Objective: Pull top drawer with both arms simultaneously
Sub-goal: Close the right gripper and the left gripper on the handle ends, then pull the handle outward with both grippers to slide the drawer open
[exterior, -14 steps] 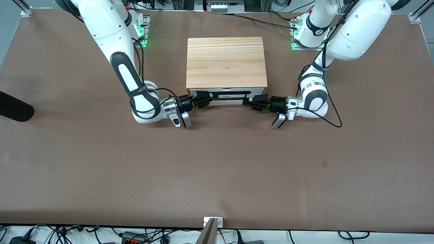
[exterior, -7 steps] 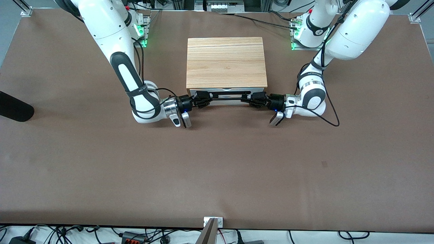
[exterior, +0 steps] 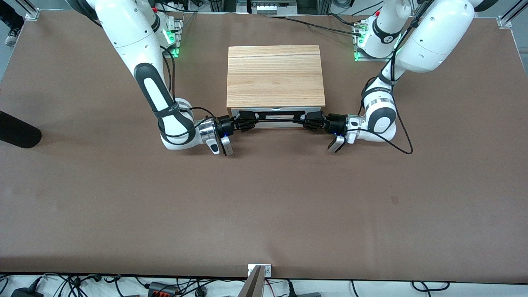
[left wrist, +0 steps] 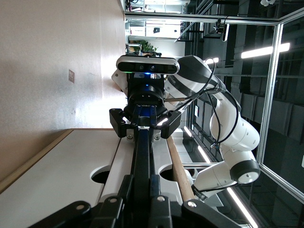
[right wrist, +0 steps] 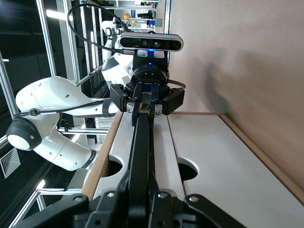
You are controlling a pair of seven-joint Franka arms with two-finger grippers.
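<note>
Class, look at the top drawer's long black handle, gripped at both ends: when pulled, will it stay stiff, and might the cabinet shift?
The handle looks straight between the left gripper and right gripper, so probably stiff. The drawer likely slides evenly. The cabinet stands loose on the table, so it may creep forward.

Top drawer (exterior: 275, 112): white front, long black bar handle (exterior: 278, 120), near shut in light-wood casing. Left hand (exterior: 306, 121) clamped on handle's end toward left arm; right hand (exterior: 248, 121) clamped on end toward right arm. Both arms white, low over surface.
</note>
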